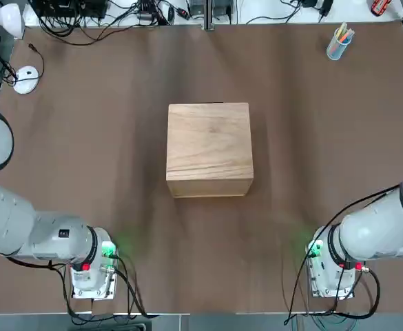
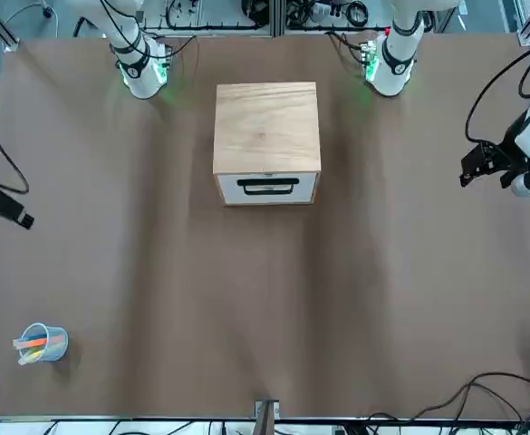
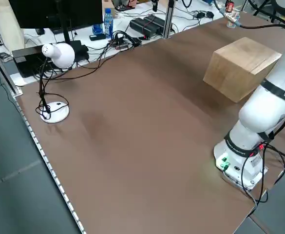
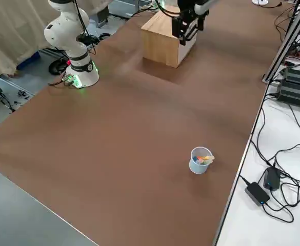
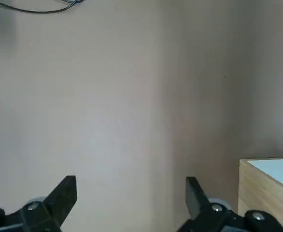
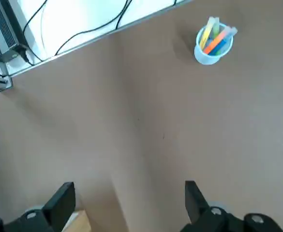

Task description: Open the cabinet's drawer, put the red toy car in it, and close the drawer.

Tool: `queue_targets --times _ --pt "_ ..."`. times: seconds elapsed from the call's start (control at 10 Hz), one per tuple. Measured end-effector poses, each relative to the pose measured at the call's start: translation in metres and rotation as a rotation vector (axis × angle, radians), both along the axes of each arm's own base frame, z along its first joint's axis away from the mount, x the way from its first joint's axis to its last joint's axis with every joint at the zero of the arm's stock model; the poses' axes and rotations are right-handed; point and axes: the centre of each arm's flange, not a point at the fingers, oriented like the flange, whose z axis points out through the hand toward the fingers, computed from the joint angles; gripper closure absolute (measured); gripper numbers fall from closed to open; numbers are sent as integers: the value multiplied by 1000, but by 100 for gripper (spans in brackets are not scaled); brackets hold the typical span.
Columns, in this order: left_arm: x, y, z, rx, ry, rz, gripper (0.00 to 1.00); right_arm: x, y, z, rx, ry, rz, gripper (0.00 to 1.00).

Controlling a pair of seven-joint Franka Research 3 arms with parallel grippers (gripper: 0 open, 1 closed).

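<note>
Cabinet (image 2: 266, 136) stands mid-desk (image 1: 105, 158), its drawer (image 2: 267, 187) shut and no red car visible anywhere. Both claws, left (image 5: 131, 203) and right (image 6: 129, 205), hang open and empty, their arms partly cut off.

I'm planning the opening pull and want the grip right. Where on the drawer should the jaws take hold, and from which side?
Probably at the dark handle slot in the drawer front, high on the cabinet face that looks away from the arms. Come from that far side, jaws level, hooking the slot: the front sits flush and closed, with nothing else to grip.
</note>
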Motion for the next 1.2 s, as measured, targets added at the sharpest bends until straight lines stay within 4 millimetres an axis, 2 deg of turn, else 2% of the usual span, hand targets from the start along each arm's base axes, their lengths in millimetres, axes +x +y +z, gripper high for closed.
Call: queue_targets --times 0.2,0.4,0.9,1.2 --pt "0 1 0 0 0 2 1 -31 5 8 6 64 21 0" --pt "0 1 0 0 0 2 1 -45 11 6 -27 128 40 0" --pt "0 1 0 0 0 3 1 -49 23 -3 -36 176 83 0" --pt "0 1 0 0 0 4 1 -49 16 -4 -83 167 150 0"
